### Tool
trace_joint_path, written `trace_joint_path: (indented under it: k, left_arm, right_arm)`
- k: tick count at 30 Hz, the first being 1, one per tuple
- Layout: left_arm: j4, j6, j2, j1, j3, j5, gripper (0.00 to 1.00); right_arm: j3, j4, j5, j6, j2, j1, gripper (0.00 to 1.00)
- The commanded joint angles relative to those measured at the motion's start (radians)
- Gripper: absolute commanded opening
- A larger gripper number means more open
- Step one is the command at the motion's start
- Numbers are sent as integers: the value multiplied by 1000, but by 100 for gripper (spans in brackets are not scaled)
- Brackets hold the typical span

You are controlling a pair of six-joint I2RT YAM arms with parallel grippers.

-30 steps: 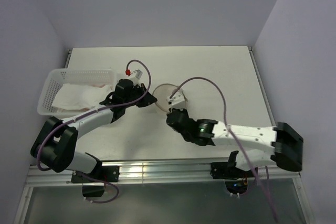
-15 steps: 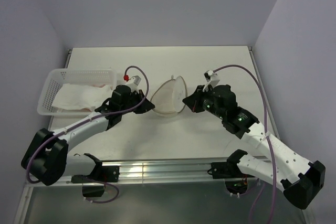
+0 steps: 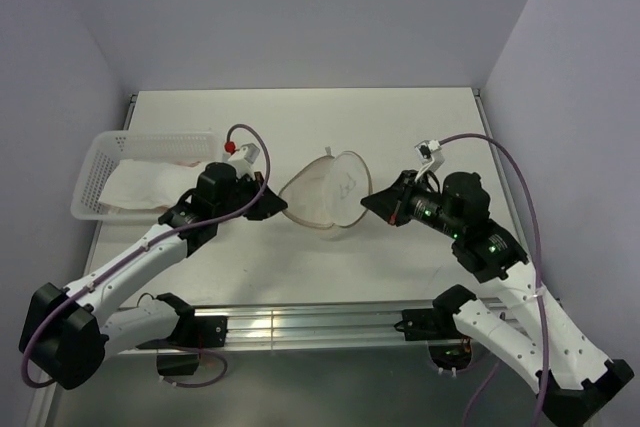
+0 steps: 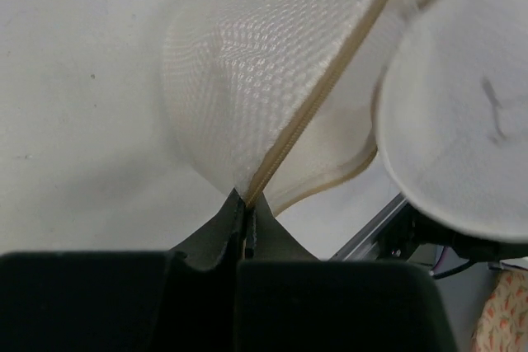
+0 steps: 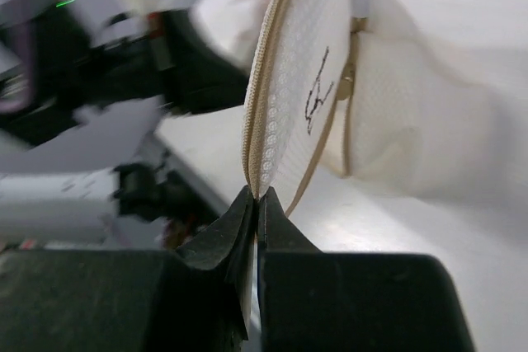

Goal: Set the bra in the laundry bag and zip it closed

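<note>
The bag (image 3: 325,195) hangs between the two grippers over the middle of the table (image 3: 400,117), nearer the front edge than the back. The left gripper (image 3: 278,209) is closed tight on its left rim; the left wrist view shows the fingertips (image 4: 233,213) nipping the zip edge of the mesh half. The right gripper (image 3: 367,202) is likewise closed, on the rim of the half with the dark mark (image 5: 313,96).

A second ago the bag was a flat round shape with both grippers close against it. Half a second ago it stood narrow between them. Now the halves have spread into a wide heart shape. The right arm, which earlier lay low across the front of the table, has swung up and out towards the right edge. The left gripper has drawn back towards the front-left.

A patch of pale pink, probably the bra (image 3: 186,160), shows in the basket (image 3: 95,175) by the left edge, next to a white cloth (image 3: 140,187).
</note>
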Motion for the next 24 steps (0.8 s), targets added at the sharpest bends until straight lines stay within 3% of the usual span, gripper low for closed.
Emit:
trace_joint_path:
  k: [1,8,12,14,18,21,22,24]
  left_arm:
    - [-92,39,-25,-4,28,27,0]
    - [-134,68,44,-1,107,-56,0]
    - [-111,70,112,-2,148,-62,0]
    - [-99,68,141,-2,163,-79,0]
    - [-68,68,195,-4,185,-97,0]
    - [-37,71,204,-7,171,-110,0]
    - [-49,76,219,-5,177,-117,0]
    - [-54,90,237,-7,192,-133,0]
  right_arm:
    - [-10,-133,206,-67,53,-47,0]
    - [-19,-213,228,-95,107,-74,0]
    - [-50,-190,-7,-104,70,-79,0]
    - [-47,-193,-4,-125,73,-84,0]
    - [-6,-189,201,-154,167,-151,4]
    - [39,-172,477,-161,265,-173,17]
    - [37,-143,605,-156,283,-173,26]
    - [28,-103,637,-173,320,-176,41]
